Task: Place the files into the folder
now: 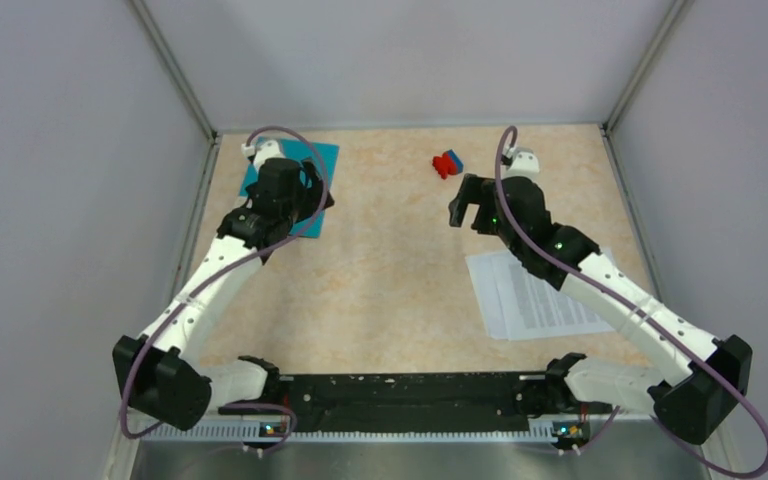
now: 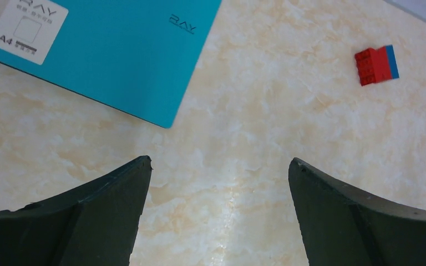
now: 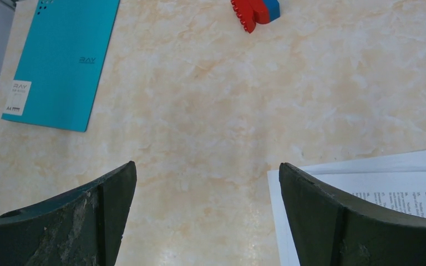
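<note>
The teal-blue folder [image 1: 312,163] lies closed and flat at the far left of the table, mostly hidden under my left arm in the top view. It also shows in the left wrist view [image 2: 111,50] and the right wrist view [image 3: 61,61], white label visible. The files [image 1: 535,295], white printed sheets, lie at the near right, partly under my right arm; their corner shows in the right wrist view [image 3: 391,180]. My left gripper [image 2: 220,162] is open and empty, above bare table beside the folder. My right gripper [image 3: 208,164] is open and empty, above the table left of the files.
A small red-and-blue block [image 1: 447,163] lies at the far middle of the table, also in the left wrist view [image 2: 376,65] and right wrist view [image 3: 255,11]. Grey walls enclose the table on left, back and right. A black rail [image 1: 400,392] runs along the near edge.
</note>
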{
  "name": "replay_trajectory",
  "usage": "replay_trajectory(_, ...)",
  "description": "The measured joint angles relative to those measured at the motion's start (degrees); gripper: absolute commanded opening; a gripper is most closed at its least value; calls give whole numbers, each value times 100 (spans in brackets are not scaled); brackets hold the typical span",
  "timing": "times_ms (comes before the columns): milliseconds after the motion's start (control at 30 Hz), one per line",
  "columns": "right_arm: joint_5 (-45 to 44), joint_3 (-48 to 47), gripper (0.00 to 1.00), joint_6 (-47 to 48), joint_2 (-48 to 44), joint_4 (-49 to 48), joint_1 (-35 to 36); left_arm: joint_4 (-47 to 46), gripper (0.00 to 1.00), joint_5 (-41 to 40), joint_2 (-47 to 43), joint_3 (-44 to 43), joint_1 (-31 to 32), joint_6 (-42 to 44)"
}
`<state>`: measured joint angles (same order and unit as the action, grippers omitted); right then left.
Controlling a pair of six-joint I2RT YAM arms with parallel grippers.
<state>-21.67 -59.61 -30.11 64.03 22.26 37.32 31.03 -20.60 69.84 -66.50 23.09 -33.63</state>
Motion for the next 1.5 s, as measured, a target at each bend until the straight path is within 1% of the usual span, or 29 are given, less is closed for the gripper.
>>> replay_trajectory(67, 57, 7, 99, -2, 11, -11, 0, -258, 98, 232, 57, 212, -358, -232)
replay_trajectory(167, 177, 7, 99, -2, 50, -39, 0, -966, 96, 837, 251, 669, -1266, -699)
replay_trajectory(300, 321, 42, 99, -4, 122, -83, 0, -1805, 95, 1401, 833, 1161, -2317, -1237)
replay_trajectory(400, 402, 149, 99, -7, 133, -164, 0, -2374, 95, 1744, 1237, 1504, -2920, -1617)
replay_trajectory(533, 533, 269, 99, -13, 186, -258, 0, -3077, 94, 2090, 1648, 1875, -3534, -2063)
replay_trajectory(733, 616, 332, 99, -11, 310, -323, 0, -3862, 91, 2409, 2146, 2004, -3947, -2459)
replay_trajectory(1000, 645, 352, 99, -7, 315, -348, 0, -4242, 87, 2743, 2612, 2020, -4478, -2649)
replay_trajectory(1267, 640, 380, 99, -7, 317, -385, 0, -4634, 78, 2992, 2861, 1985, -4579, -2728)
replay_trajectory(1333, 638, 387, 99, -7, 317, -382, 0, -4771, 73, 3075, 2909, 1978, -4583, -2771)
replay_trajectory(1500, 634, 442, 99, -9, 317, -402, 0, -4953, 67, 3204, 3077, 1926, -4590, -2822)
